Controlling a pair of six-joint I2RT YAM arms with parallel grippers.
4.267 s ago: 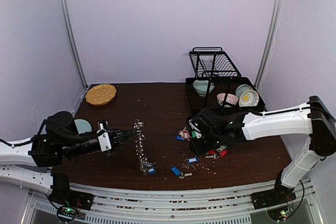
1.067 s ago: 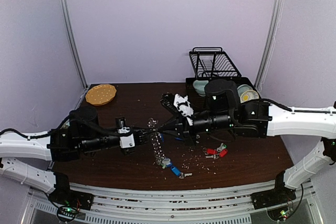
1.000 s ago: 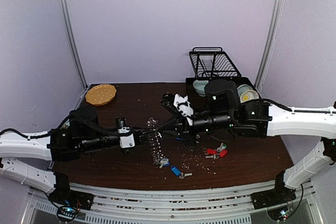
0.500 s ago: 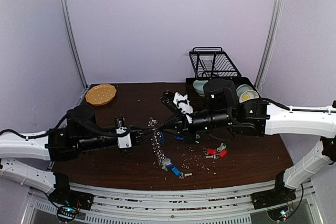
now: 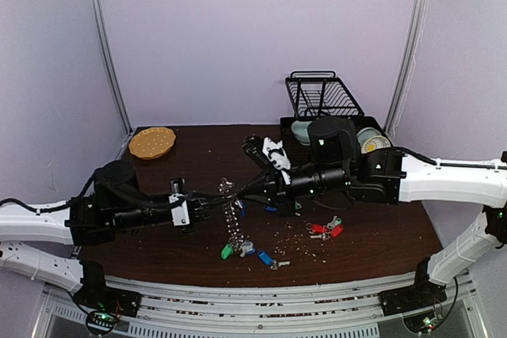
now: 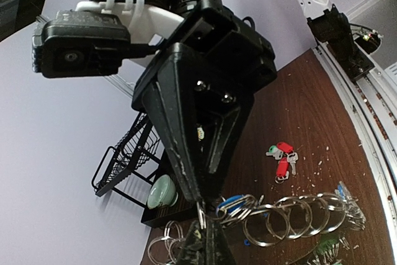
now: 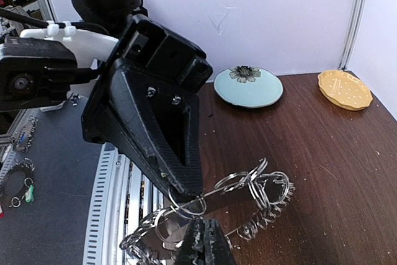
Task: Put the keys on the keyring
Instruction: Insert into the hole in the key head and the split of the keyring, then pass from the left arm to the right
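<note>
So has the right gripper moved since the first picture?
Yes. The right gripper has swung left: it was below the dish rack, and now sits well left of it, meeting the left gripper at the hanging keyring.

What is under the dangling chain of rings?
Brown crumb-speckled table, with a green-tagged key and a blue-tagged key by the lower end of the keyring. Its bunched rings cover the spot right beneath.

No lettering, number or brand is legible anywhere. Tags on the keys [image 5: 323, 230] are too small to read.
</note>
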